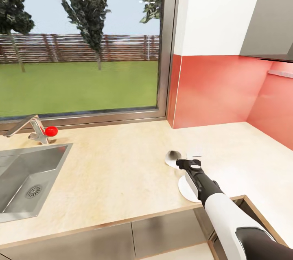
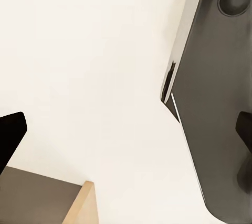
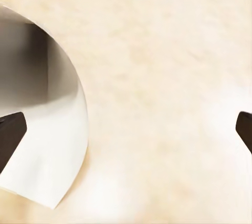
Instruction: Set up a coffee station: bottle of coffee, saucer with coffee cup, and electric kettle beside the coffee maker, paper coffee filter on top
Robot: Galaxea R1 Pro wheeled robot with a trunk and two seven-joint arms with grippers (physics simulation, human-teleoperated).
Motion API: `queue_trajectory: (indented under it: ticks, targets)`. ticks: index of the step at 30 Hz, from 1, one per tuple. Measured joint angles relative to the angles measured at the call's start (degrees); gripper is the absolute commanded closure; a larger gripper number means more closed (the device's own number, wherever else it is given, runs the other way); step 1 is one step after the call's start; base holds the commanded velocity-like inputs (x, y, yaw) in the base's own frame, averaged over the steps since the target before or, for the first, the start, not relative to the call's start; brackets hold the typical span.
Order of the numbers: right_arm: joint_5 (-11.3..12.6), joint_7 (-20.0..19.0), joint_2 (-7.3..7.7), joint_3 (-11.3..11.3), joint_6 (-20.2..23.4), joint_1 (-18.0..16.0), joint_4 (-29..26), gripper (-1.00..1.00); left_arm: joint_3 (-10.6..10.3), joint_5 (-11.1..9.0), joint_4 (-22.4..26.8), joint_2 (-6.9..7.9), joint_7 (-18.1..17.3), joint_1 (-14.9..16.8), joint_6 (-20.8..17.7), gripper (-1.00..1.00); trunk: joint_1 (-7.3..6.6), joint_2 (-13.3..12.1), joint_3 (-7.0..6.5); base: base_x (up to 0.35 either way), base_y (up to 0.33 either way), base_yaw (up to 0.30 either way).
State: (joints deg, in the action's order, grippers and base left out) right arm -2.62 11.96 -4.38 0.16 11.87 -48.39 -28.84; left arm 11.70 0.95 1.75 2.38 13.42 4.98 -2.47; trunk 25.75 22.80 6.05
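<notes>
Right hand (image 1: 189,161) low over the bench (image 1: 122,166), fingers spread wide, gripping nothing. Coffee cup (image 1: 173,157) tipped on its side just beside it (saucer (image 1: 188,190) under the arm). Left hand (image 2: 126,129) likewise spread, empty.

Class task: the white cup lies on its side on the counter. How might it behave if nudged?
The cup lies tipped over, open mouth showing, so it probably rolls. Its thin white wall suggests it is light and may chip. The smooth counter likely lets it slide.
</notes>
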Motion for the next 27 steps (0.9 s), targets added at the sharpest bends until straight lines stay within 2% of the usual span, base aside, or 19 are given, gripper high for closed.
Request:
queue_trajectory:
  ticks: [6,12,27]
  targets:
    - [-0.01,0.0,0.01,0.0,-0.4,0.0,0.1,-1.0,0.01,0.0,0.0,0.0,0.0,-0.02,0.0,-1.0,0.0,0.0,0.0,0.022,0.0,0.0]
    - [0.07,-0.01,-0.03,0.0,-0.68,0.0,2.51,-1.0,0.01,0.0,0.0,0.0,0.0,0.01,0.0,-1.0,0.0,0.0,0.0,0.05,0.0,0.0]
    - [0.07,-0.01,-0.08,0.01,-0.7,0.01,2.75,-1.0,0.01,0.0,0.0,-0.03,0.0,-0.01,-0.02,-1.0,0.0,0.0,0.0,0.025,0.025,0.0]
